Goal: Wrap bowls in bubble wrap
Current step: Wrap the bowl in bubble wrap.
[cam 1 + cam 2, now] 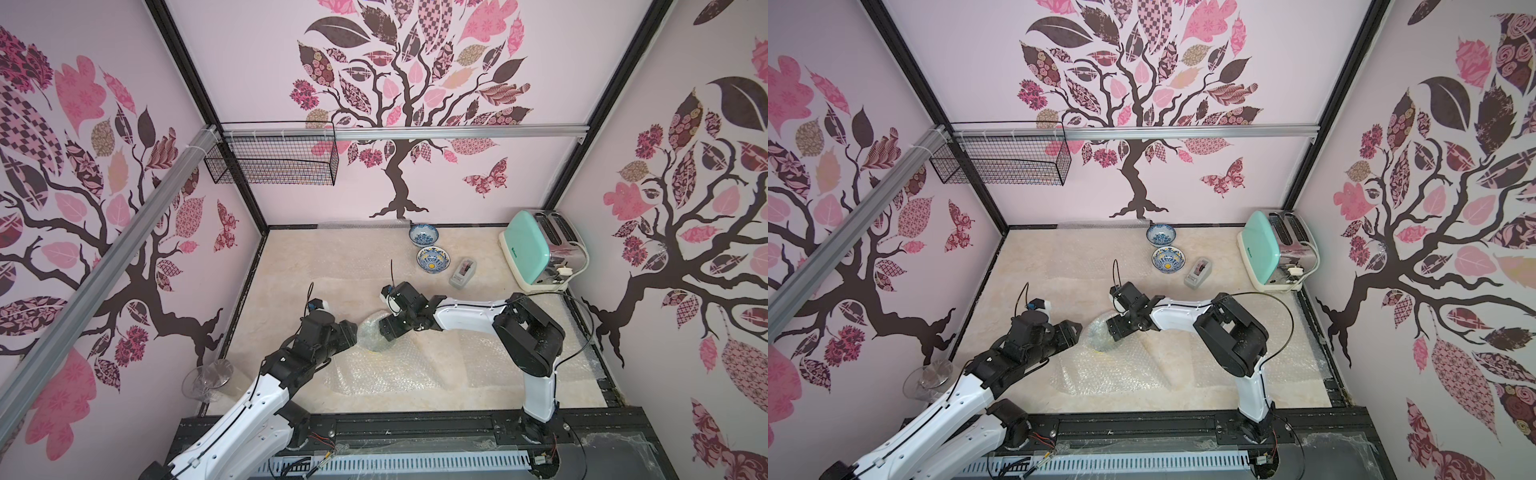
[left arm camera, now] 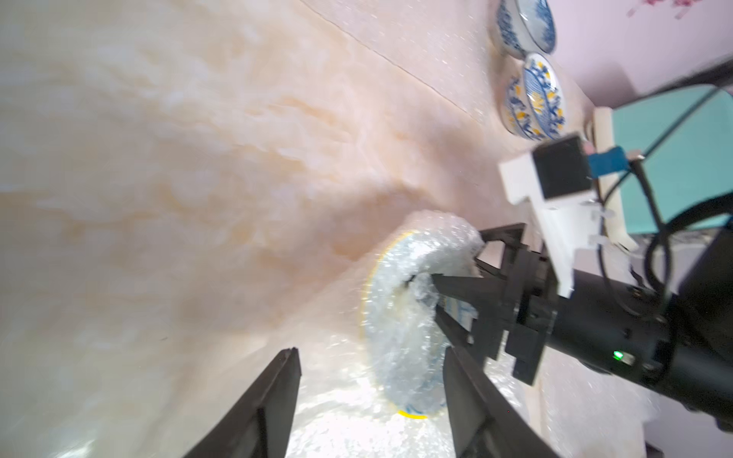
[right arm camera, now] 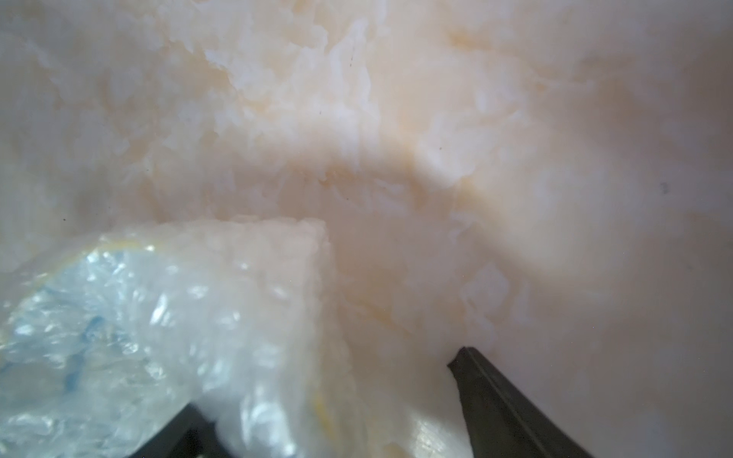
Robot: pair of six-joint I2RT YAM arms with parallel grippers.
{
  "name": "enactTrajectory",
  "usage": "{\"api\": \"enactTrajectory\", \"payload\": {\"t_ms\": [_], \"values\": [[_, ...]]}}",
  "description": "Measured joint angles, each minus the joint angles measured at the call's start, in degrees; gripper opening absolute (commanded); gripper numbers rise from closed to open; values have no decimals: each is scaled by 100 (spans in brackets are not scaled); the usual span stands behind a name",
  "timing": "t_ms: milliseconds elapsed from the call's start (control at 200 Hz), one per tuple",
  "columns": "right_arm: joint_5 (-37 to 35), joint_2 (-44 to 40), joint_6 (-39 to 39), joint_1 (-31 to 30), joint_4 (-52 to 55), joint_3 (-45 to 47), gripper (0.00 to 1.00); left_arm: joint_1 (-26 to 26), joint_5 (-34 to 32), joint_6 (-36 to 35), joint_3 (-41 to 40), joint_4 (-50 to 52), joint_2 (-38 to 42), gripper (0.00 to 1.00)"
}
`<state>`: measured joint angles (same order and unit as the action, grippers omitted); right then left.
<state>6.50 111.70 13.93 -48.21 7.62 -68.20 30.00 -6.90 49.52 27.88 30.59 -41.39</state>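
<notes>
A pale bowl with a yellow rim (image 1: 374,337) (image 2: 400,357) sits on a bubble wrap (image 1: 395,372) sheet, with the wrap folded over it and pushed into its hollow. My left gripper (image 2: 371,353) (image 1: 355,332) is open just left of it, holding nothing; the wrapped rim lies near one finger. My right gripper (image 1: 388,328) (image 3: 329,380) reaches in from the right with jaws wide apart, one finger (image 2: 456,285) inside the wrapped hollow, one outside. Two bare bowls stand at the back: a blue-and-white bowl (image 1: 423,235) and a bowl with yellow accents (image 1: 433,259).
A grey tape dispenser (image 1: 462,272) stands beside the back bowls and a mint toaster (image 1: 534,249) fills the back right corner. A wine glass (image 1: 208,380) lies at the left edge. A wire basket (image 1: 274,160) hangs on the back wall. More wrap (image 1: 357,225) lies along it.
</notes>
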Motion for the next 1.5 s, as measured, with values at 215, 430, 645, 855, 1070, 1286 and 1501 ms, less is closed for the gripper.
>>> {"api": "enactTrajectory", "payload": {"t_ms": [215,430,645,855,1070,1286,1501], "values": [[-59,0,-7,-11,2,0,83,72,-1097,1115,-372,1255,83,67],[-74,0,-9,-11,0,2,83,109,-800,1386,-772,1266,55,67],[-76,0,-9,-11,0,2,83,122,376,1353,-1379,636,710,59],[-74,0,-9,-11,-7,7,83,118,1471,1545,-1707,455,1703,35],[-72,0,-17,-11,-44,26,83,118,2133,1794,-1580,74,2448,0],[-72,0,-24,-11,-59,37,83,118,2557,1755,-1217,-297,2291,15],[-72,0,-24,-11,-66,37,83,120,1491,1622,20,1049,1976,51]]}}
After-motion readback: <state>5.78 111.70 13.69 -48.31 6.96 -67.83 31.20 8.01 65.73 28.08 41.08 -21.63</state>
